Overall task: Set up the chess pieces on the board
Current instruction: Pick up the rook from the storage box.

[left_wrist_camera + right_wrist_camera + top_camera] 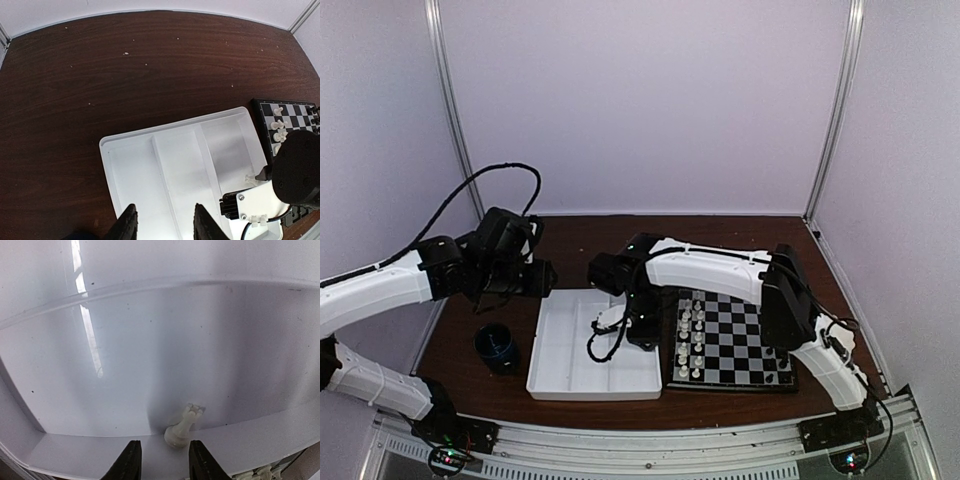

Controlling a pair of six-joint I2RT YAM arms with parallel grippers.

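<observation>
The right pincer is closing low over the white tray, a toppled white rook lying just ahead of its fingertips. The left pincer is hovering open and empty. The board is sitting at lower right, with white chessmen lining its left columns.

White pieces on board (left files)

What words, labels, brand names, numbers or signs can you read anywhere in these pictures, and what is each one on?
None: no view shows any legible text.
The board shows only plain checkered squares, with no letters or numbers readable on its rim.
The white tray is unmarked.
The dark cup shows no label.
</observation>
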